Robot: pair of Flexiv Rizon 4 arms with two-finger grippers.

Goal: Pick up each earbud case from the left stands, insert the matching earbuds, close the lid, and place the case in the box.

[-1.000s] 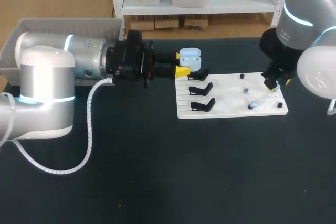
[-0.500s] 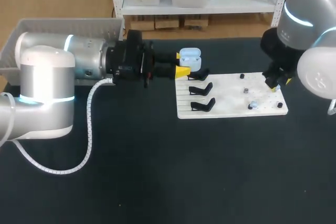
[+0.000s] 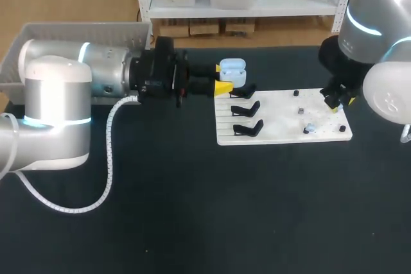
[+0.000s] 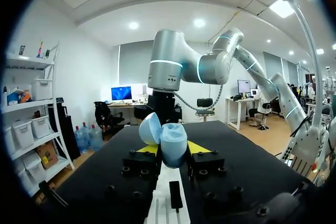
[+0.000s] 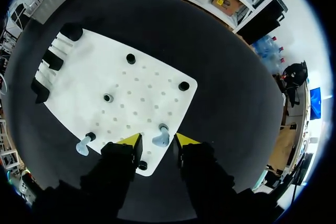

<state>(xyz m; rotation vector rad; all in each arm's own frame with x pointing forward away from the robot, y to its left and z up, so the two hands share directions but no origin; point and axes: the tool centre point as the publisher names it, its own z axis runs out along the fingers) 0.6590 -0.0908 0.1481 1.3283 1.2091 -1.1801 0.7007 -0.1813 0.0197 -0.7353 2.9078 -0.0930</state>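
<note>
Black table (image 3: 192, 210); left gripper (image 3: 221, 77) grips open case (image 3: 232, 68)

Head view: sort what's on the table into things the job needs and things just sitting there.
Job: earbud case in left gripper; earbuds; right gripper; stands; box.
Just there: white board; black pegs.

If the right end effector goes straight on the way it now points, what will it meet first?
Most likely the pale blue earbud on the white board, straight ahead of the right end effector; how far is unclear.
</note>
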